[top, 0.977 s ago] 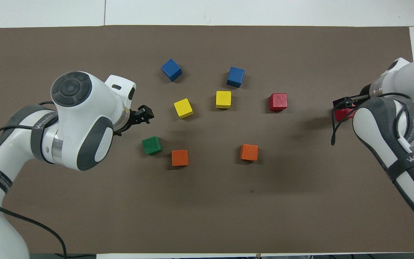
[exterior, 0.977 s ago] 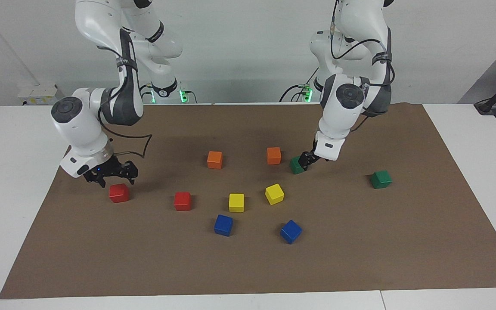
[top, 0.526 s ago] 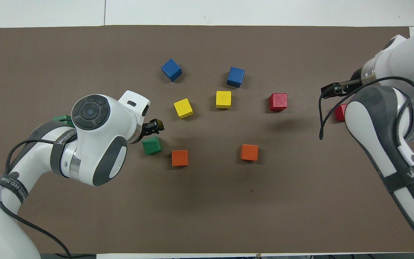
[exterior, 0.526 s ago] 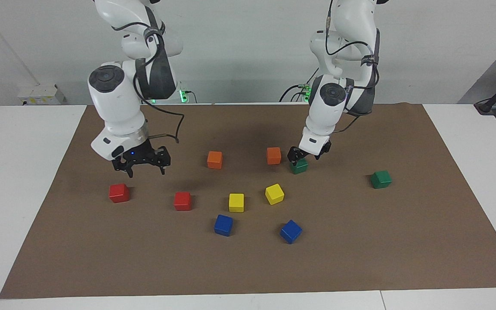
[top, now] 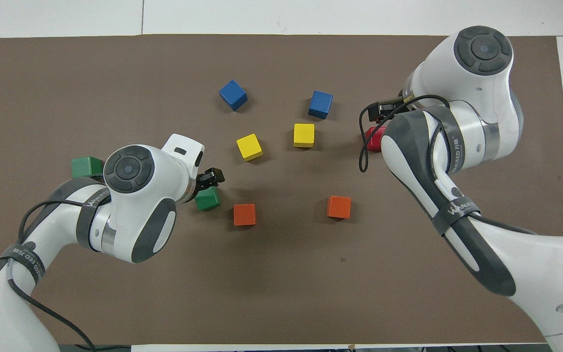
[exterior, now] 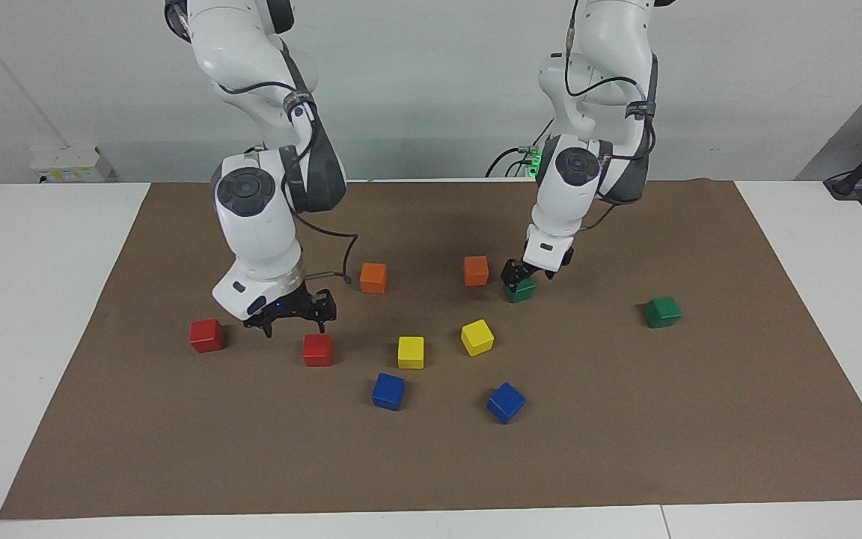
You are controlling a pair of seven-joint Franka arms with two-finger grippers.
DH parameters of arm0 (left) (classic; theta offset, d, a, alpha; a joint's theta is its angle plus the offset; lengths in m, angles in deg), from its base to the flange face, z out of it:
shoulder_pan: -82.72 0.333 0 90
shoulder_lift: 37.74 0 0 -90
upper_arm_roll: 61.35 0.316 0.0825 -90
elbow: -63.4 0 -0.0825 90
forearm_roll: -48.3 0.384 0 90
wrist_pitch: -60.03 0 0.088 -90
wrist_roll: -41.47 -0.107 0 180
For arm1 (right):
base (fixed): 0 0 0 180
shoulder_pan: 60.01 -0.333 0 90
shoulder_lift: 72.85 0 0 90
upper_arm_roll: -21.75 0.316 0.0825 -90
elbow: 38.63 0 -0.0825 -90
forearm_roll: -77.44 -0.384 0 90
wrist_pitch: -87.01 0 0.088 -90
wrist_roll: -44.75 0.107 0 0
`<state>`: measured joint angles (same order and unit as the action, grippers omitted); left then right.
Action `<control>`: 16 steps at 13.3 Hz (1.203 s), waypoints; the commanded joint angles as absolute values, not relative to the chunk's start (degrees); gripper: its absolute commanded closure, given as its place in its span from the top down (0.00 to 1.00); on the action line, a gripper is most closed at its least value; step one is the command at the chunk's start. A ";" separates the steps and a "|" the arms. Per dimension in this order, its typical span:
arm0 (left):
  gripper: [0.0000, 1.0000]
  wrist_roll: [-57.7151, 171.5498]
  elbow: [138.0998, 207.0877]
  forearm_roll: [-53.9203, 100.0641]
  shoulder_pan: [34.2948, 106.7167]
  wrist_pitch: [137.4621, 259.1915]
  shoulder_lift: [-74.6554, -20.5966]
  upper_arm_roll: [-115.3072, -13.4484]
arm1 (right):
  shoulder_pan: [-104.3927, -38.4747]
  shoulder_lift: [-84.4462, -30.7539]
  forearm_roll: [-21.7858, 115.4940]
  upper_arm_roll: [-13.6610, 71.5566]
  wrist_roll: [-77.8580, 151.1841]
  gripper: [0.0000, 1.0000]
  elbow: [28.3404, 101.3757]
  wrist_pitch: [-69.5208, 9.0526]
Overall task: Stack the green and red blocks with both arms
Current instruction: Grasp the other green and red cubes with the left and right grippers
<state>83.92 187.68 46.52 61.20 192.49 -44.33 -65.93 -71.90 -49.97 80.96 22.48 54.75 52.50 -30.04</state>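
One red block [exterior: 317,349] lies on the brown mat, and my right gripper [exterior: 294,327] hangs open well above it without touching. In the overhead view the right arm half covers this block [top: 372,139]. The second red block [exterior: 206,335] lies toward the right arm's end of the table; it is hidden in the overhead view. My left gripper [exterior: 519,275] sits low, right over a green block [exterior: 522,291], which also shows in the overhead view [top: 208,198] beside that gripper [top: 210,176]. The second green block [exterior: 661,311] lies toward the left arm's end.
Two orange cubes [exterior: 373,278] [exterior: 476,270] lie nearer to the robots; one is close beside the green block under my left gripper. Two yellow cubes [exterior: 411,352] [exterior: 477,337] and two blue cubes [exterior: 388,391] [exterior: 506,402] lie mid-mat, farther out.
My right gripper has left the outer red block, swung toward the table's middle and risen over the other red block. My left gripper has shifted over the green block and come lower.
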 commanded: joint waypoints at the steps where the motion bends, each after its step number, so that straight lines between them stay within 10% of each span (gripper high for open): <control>1: 1.00 86.29 188.99 46.19 58.47 195.38 -44.94 -65.13 | -72.05 -48.42 81.23 22.54 56.61 1.00 50.67 -30.84; 16: 1.00 82.52 189.25 46.80 57.67 194.24 -47.15 -65.04 | -72.49 -46.31 80.78 22.71 60.75 1.00 58.48 -40.24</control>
